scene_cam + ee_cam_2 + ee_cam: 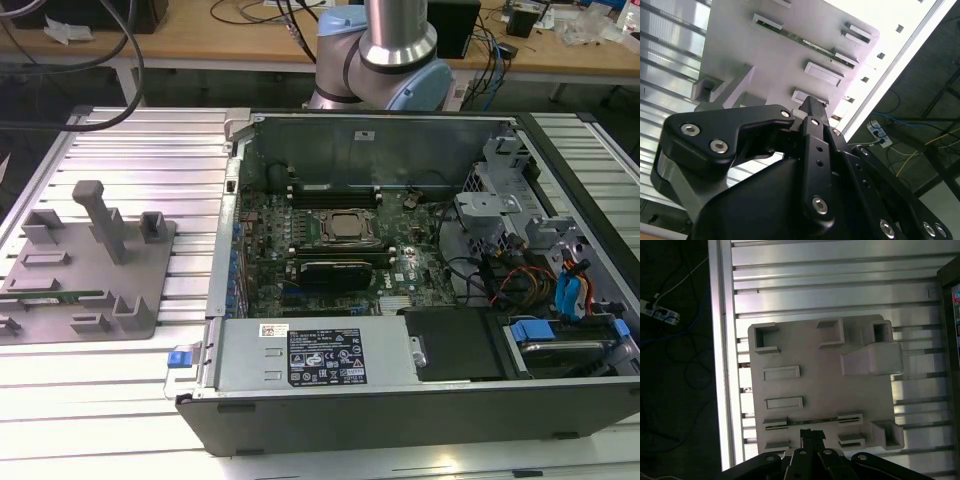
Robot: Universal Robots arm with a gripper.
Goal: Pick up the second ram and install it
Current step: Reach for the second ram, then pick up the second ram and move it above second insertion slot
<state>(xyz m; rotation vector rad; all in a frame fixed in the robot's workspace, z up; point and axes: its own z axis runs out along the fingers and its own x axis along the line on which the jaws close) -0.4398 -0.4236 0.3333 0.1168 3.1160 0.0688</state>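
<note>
Grey plastic forms the holder plate [150, 262], which lies flat on the ribbed aluminium table [150, 160] at the exterior view's left, just beside the open computer case [400, 405]. The second ram [60, 295], a thin green stick, rests on edge in a pair of slotted brackets near one border of that plate, well apart from the motherboard [400, 265] inside the case. Nothing grips it. In the first wrist view the same stick [812, 422] runs between its two brackets across the plate [825, 370], and the gripper [812, 435] sits just beside its middle, lined up with it. The black fingertips are pressed together into one narrow block and pinch nothing. In the second wrist view the gripper [811, 106] points toward the plate [765, 55], with the ram [815, 46] lying a little beyond the tips and apart from them. The tips are held above the plate's surface, not touching it. Inside the case, the processor socket [345, 228] sits at the middle of the board, with long black memory slots [330, 190] behind it and a wider black card [335, 270] in front. The arm [400, 40] rises behind the case's back wall.
</note>
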